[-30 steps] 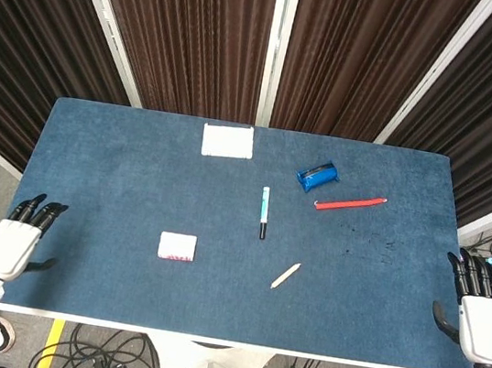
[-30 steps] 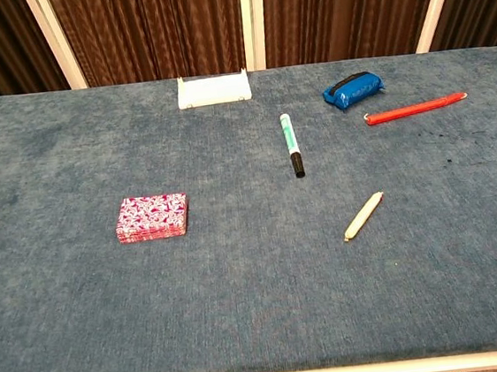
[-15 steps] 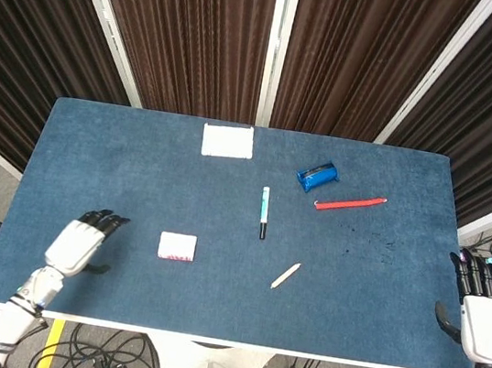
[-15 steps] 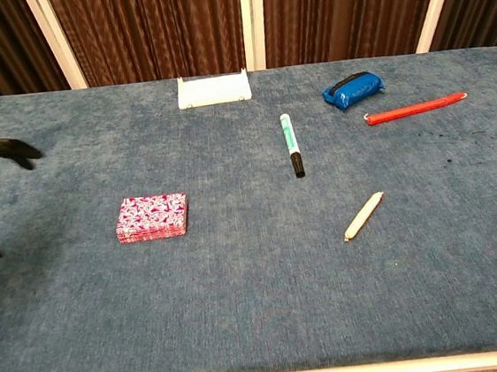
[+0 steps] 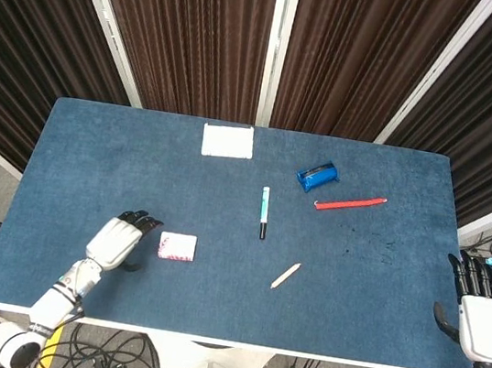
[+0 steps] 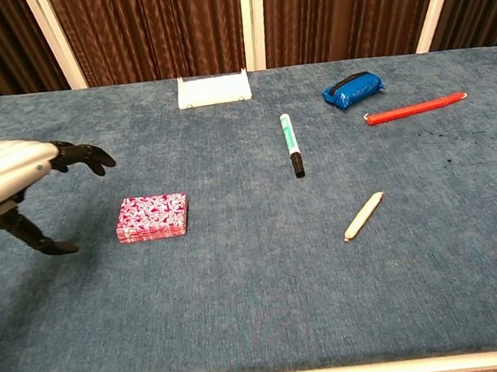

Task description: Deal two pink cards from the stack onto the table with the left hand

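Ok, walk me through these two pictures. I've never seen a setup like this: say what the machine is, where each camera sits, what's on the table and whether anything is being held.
This is a robot with two arms, each ending in a human-like hand, working at a blue table. One picture looks down from its head, the other looks across from its chest.

The left hand is over the table with its fingers apart, just beside a stack of pink cards but not touching it. The right hand sits at the table's edge, also holding nothing; only the head view shows it.

Also on the table: a white holder at the far edge, a blue pouch, a red pen, a green marker and a small beige stick. No card has been dealt yet.
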`<state>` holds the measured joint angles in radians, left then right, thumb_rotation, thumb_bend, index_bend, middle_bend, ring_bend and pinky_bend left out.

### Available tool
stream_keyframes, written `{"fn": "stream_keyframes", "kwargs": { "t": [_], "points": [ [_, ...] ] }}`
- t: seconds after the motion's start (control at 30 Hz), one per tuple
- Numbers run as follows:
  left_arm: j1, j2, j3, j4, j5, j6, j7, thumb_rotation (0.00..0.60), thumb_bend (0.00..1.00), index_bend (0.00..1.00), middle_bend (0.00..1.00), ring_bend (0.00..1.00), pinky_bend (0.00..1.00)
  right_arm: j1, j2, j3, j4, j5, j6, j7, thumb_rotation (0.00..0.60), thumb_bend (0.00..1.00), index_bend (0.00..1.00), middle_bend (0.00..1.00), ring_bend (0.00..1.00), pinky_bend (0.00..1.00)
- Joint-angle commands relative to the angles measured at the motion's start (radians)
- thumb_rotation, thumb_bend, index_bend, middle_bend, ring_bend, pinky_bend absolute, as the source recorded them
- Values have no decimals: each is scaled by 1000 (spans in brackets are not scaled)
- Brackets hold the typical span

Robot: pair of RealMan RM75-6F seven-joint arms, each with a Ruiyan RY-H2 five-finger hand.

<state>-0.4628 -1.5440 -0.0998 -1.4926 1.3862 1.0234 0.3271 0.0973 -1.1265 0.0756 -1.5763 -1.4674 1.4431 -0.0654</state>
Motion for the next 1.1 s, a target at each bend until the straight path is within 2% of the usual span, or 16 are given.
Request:
{"fn": "stream_keyframes", "kwargs": {
  "t": [0.03,0.2,0.47,0.83,1.1],
  "points": [
    [-34,-42,-29,-11,-85,-37,79,600,85,193,228,139,240,0,-9,-2,17,5,-7,15,600,292,0,0,0,0],
    [-65,-88,-56,-36,-206,-51,182,600,85,196,233,139,240,-1,-17,-1,40,1,-1,41,600,291,0,0,0,0],
    [-102,-170,-73,-27,-338,-36,253,600,85,208,262,139,239,-3,-17,3,58,0,6,66,600,291,0,0,0,0],
    [-130,-222,-105,-45,-457,46,327,600,84,241,291,139,239,-4,-21,2,75,8,-1,82,600,291,0,0,0,0],
    [-153,-251,-81,-22,-468,107,403,600,84,293,293,139,239,-3,-22,2,73,11,-6,77,600,291,0,0,0,0]
  ]
}}
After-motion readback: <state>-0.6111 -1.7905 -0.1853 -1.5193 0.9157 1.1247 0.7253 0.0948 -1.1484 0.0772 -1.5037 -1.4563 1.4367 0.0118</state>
